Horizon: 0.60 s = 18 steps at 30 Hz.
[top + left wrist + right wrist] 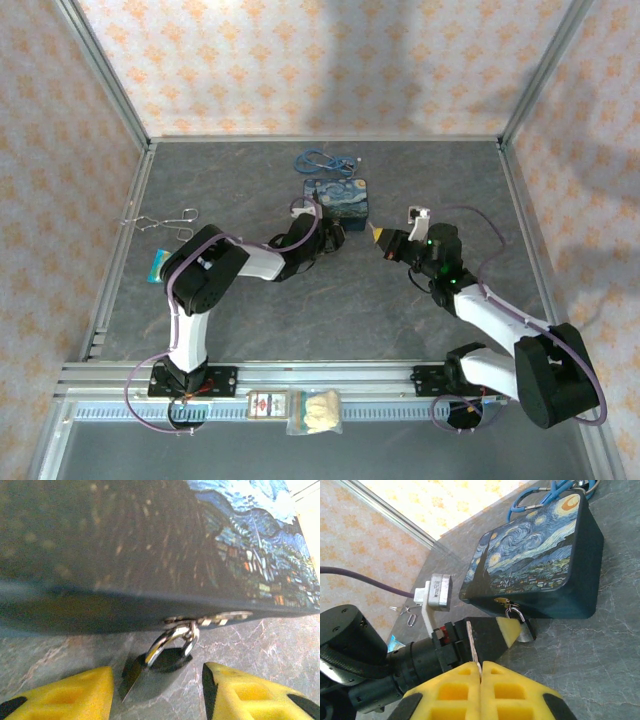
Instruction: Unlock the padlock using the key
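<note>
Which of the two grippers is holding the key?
The right gripper: its yellow fingers are shut on the key, which sticks out between them. The left gripper holds nothing; its fingers stand apart, either side of the padlock.

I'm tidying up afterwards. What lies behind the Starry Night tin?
A coiled blue cable lies on the table just behind the Starry Night tin. In the right wrist view the tin's far edge covers part of the coil.

Two black-and-white arms, yellow fingers
Above the silver rail (330,372), the left arm (190,335) and right arm (495,322) each have a black base plate (195,381), white links (260,262), black joints (207,265), a purple cable (365,577) alongside, and yellow fingers (240,695) with square hollows.
</note>
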### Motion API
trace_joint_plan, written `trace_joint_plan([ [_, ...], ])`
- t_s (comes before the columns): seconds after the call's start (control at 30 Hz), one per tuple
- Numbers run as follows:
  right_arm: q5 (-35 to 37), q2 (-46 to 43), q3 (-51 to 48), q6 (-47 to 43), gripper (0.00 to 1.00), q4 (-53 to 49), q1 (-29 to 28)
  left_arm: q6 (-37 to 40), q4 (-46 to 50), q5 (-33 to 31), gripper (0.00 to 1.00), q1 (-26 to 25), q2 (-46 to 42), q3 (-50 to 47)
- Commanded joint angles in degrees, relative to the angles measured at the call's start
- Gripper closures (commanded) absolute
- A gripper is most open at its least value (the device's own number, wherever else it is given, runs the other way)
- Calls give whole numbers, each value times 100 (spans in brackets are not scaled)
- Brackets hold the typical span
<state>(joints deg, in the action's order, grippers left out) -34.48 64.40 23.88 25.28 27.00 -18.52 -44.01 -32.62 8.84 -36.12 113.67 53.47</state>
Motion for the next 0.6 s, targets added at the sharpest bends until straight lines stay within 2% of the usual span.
trace_joint_plan([
  [0.0, -68, -68, -54, 78, 100, 279, 42, 74, 208, -8, 54, 26, 463, 265],
  [0.17, -18, -121, -83, 81, 100, 243, 44, -11, 61, 4, 61, 26, 569, 271],
  [0.47, 12, -90, -81, 118, 100, 231, 44, -64, -34, 60, 80, 31, 614, 231],
  [0.57, 7, -79, -66, 103, 100, 209, 49, -107, -94, 126, 84, 27, 548, 154],
])
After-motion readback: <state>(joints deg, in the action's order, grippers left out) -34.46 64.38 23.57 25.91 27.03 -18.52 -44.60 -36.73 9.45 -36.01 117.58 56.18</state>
